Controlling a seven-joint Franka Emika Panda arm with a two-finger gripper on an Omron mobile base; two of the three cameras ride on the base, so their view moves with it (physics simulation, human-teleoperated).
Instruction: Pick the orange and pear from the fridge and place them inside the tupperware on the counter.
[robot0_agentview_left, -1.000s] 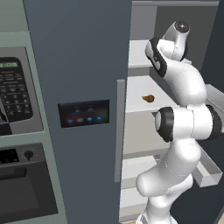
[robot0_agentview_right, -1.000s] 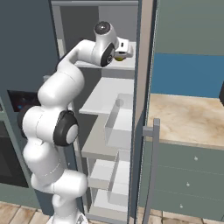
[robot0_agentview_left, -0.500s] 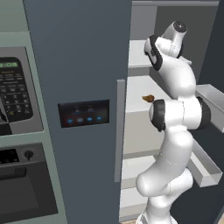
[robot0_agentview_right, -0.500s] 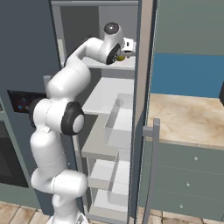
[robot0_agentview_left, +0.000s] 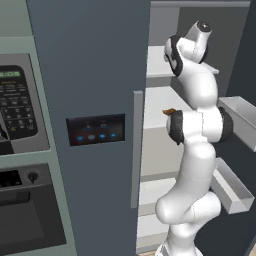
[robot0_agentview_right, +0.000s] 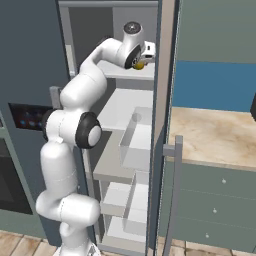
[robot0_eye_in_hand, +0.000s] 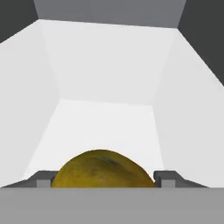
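Upper fridge shelf: gripper (robot0_eye_in_hand: 103, 183) reaches deep into the open fridge (robot0_agentview_right: 117, 107).
Gripper: fingers closed against both sides of the orange (robot0_eye_in_hand: 103, 169).
Orange: at 6 o'clock in the hand view, just above the white shelf.
Pear (robot0_agentview_left: 169, 111): brownish, on a lower shelf, beside the arm's elbow.
Counter (robot0_agentview_right: 220, 135): at 3 o'clock in the right base view.

Arm swung right over the last second: elbow straightened up, wrist pushed farther into the fridge (robot0_agentview_right: 162, 75). Gripper (robot0_agentview_right: 141, 62) moved right and slightly up along the top shelf (robot0_agentview_right: 127, 72), orange (robot0_agentview_right: 139, 64) riding between the jaws
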